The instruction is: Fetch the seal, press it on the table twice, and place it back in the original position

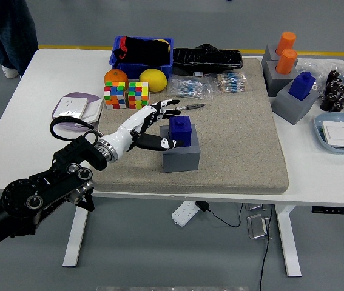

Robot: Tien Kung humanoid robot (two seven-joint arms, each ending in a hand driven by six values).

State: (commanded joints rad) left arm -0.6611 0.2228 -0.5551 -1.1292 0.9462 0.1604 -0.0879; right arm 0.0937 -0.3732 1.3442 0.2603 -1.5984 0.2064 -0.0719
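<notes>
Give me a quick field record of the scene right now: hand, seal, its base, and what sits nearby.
left hand: open, fingers spread, at the seal's left side, not clearly gripping it
right hand: not in view
seal: blue, upright on its base
base: grey block on the tan mat
pen: lying on the mat just behind the seal
puzzle cubes: two, side by side, far left of the seal
task stage: seal not yet lifted

No text, label, brand, number or sign is readable on anything here; any print on the packets and small items on the table is too small to make out.
</notes>
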